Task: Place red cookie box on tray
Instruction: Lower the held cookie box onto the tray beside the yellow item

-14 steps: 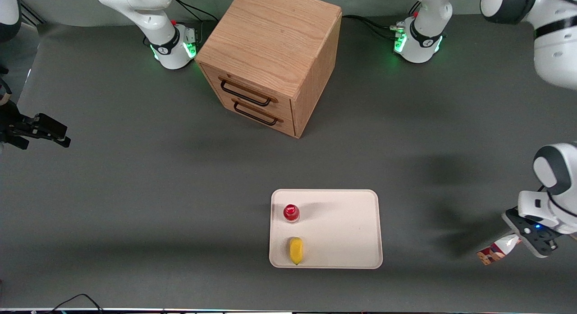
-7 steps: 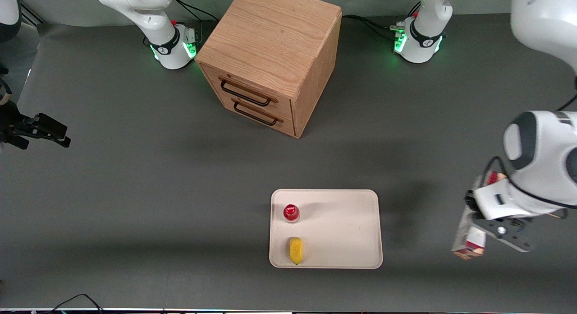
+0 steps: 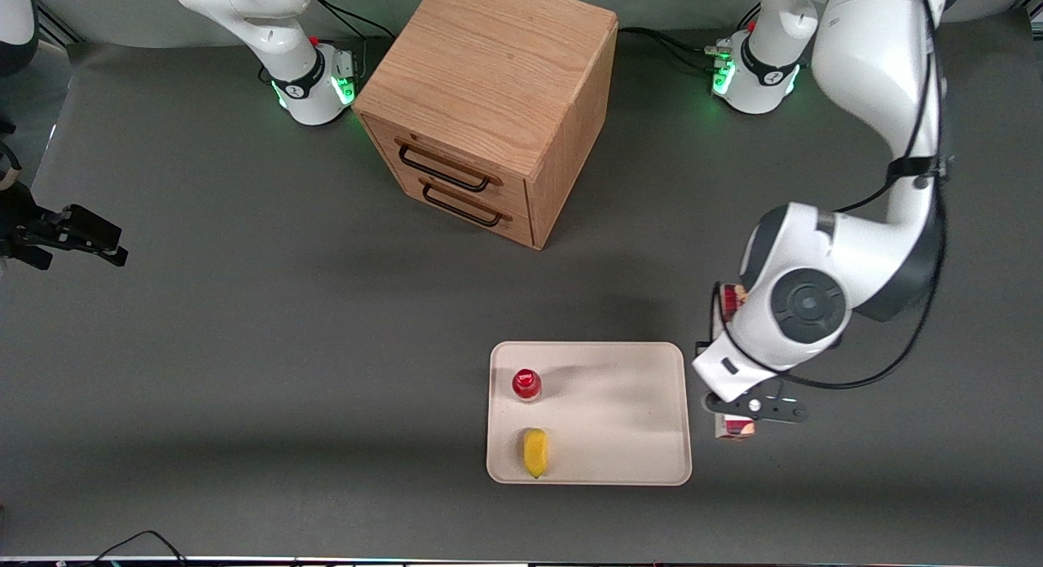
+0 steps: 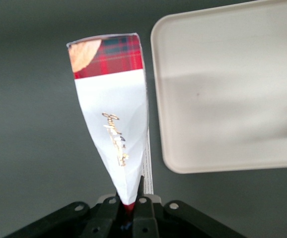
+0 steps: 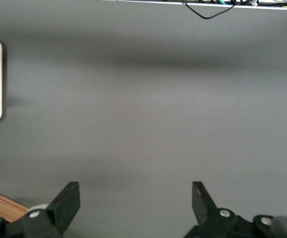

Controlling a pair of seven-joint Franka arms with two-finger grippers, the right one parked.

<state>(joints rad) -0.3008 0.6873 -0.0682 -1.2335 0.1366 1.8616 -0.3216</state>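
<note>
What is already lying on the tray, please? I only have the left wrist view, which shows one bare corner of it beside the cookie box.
Observer: A small red-capped bottle and a yellow fruit sit on the tray, along its edge toward the parked arm's end.
Operator: Is the box above the tray?
Observer: No. From the front, the gripper, shut on the red cookie box, is just outside the tray's edge toward the working arm's end.
</note>
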